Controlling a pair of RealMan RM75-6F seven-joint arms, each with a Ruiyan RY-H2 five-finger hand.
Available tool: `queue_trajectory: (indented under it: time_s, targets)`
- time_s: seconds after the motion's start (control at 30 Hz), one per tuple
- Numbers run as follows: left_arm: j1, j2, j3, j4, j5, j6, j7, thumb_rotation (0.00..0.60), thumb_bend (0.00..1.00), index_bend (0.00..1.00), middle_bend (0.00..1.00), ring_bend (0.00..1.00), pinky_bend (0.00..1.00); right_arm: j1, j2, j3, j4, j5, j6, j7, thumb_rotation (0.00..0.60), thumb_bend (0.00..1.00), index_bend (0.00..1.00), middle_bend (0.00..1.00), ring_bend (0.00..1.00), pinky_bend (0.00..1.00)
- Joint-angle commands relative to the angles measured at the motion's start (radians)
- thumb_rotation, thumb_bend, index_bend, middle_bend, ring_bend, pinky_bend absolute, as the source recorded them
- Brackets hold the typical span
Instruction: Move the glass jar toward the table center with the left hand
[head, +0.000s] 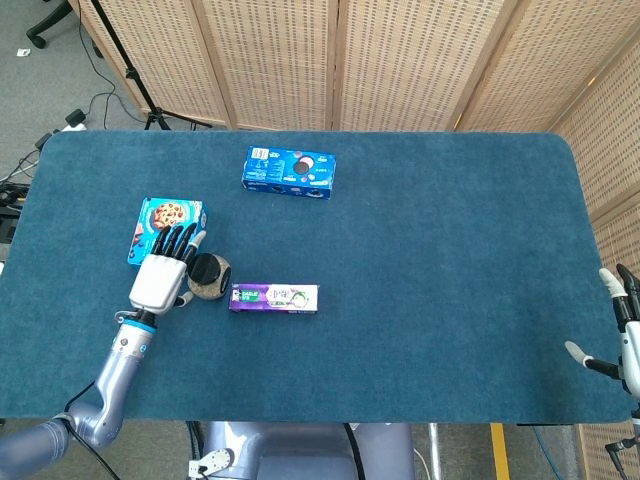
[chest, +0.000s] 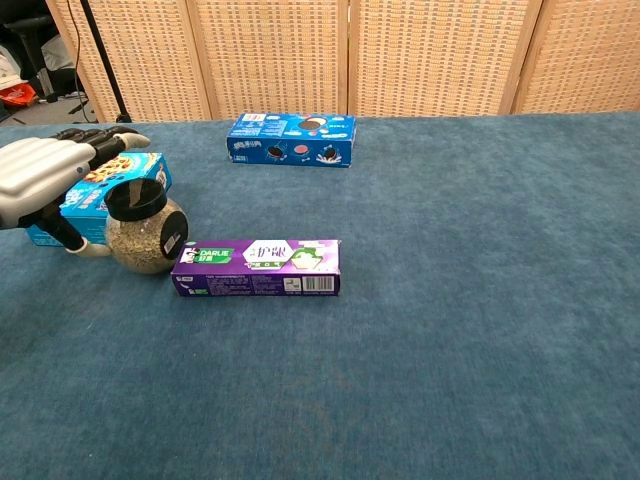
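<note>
The glass jar (head: 209, 277) (chest: 146, 228), black-lidded and filled with grain, stands left of the table's middle and leans slightly in the chest view. My left hand (head: 160, 279) (chest: 44, 180) lies against its left side. The straight fingers reach past the jar over the cookie box, and the thumb sits low beside the jar; nothing is wrapped around the jar. My right hand (head: 620, 335) hangs off the table's right edge with its fingers spread and holds nothing.
A purple box (head: 273, 298) (chest: 257, 267) lies just right of the jar, almost touching it. A blue chocolate-chip cookie box (head: 166, 228) (chest: 115, 183) sits behind the hand. A blue sandwich-cookie box (head: 289, 172) (chest: 291, 139) lies further back on the blue table (head: 450, 260).
</note>
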Motion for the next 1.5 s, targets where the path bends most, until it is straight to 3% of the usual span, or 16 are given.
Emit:
queue_trajectory:
  time_s: [0.03, 0.6, 1.5]
  targets:
    - [-0.010, -0.002, -0.009, 0.000, -0.013, -0.004, 0.023, 0.600, 0.00, 0.00, 0.00, 0.00, 0.00, 0.000, 0.001, 0.000, 0.000, 0.001, -0.002, 0.003, 0.600, 0.00, 0.00, 0.00, 0.00, 0.00]
    - [-0.075, -0.012, -0.061, 0.012, -0.095, -0.055, 0.108, 0.600, 0.00, 0.00, 0.00, 0.00, 0.00, 0.004, -0.004, 0.003, 0.004, 0.011, -0.011, -0.006, 0.600, 0.00, 0.00, 0.00, 0.00, 0.00]
    - [-0.235, -0.118, -0.114, 0.176, -0.202, -0.161, 0.134, 0.600, 0.00, 0.00, 0.00, 0.00, 0.00, 0.017, -0.010, 0.016, 0.018, 0.053, -0.045, -0.012, 0.600, 0.00, 0.00, 0.00, 0.00, 0.00]
